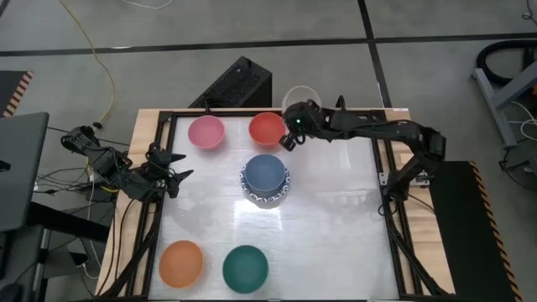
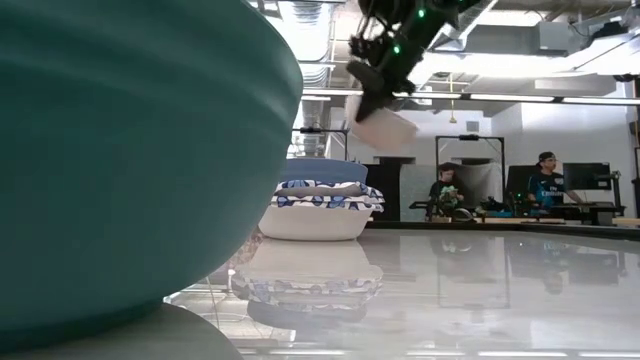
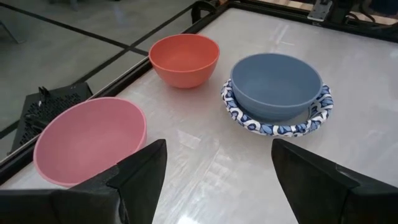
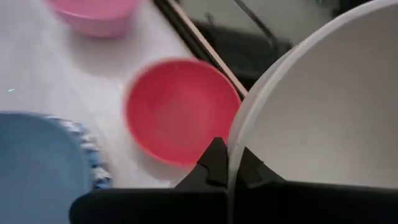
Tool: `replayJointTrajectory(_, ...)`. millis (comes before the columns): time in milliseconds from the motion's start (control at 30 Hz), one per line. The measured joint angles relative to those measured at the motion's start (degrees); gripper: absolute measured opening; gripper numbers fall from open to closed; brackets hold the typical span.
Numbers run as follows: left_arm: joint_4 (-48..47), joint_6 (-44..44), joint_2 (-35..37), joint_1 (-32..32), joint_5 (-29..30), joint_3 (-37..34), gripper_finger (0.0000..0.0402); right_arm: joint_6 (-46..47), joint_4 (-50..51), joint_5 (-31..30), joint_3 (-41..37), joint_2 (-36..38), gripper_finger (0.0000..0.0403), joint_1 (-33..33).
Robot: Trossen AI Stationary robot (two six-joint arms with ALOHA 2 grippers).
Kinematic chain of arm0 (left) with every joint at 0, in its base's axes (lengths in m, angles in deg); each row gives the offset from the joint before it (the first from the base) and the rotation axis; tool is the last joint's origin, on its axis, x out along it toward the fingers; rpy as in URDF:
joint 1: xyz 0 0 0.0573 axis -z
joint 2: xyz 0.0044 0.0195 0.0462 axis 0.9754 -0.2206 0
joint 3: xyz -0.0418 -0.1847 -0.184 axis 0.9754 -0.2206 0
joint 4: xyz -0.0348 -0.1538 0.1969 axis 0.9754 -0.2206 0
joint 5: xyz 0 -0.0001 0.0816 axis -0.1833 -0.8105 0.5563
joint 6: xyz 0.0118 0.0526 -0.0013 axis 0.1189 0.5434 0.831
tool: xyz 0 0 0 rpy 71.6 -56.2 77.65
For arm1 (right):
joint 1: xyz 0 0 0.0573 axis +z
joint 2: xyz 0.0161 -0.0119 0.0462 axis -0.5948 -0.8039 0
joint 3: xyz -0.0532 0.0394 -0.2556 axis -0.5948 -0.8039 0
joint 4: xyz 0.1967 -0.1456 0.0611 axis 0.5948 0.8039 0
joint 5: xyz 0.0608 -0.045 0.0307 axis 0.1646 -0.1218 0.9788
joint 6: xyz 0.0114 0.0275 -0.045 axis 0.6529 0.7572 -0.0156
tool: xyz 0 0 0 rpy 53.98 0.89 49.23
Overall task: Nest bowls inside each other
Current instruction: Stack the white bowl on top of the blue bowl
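White tabletop: right gripper [image 1: 291, 137], fingers pinched on the cream bowl's [image 1: 299, 96] rim, should lower it level into the blue bowl [image 1: 265, 173] (left gripper [image 1: 174, 177] gapes, empty).

The dark green bowl [image 2: 120, 160] overflows the low view's edge, hiding the table's left side.

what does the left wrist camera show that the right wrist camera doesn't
Only the left wrist view: the left claw, open over the table, and the whole dark blue bowl nested in the patterned stack. Only the right wrist view: the right claw shut on the cream bowl's rim. Both show the pink bowl and red bowl.
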State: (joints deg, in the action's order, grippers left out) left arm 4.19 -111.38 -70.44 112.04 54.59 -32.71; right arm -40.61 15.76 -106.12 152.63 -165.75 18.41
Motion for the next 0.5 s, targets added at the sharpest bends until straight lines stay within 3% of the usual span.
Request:
replayJointTrajectory(367, 0.0, 0.0, 0.0, 0.0, 0.0, 0.0, 0.0279, -32.7, -2.3, 7.5, 1.0, 0.0, 0.0006, 8.9)
replayJointTrajectory(500, 0.0, 0.0, 0.0, 0.0, 0.0, 0.0, 0.0279, -39.9, -2.4, 9.4, 1.0, 0.0, 0.0006, 12.0)
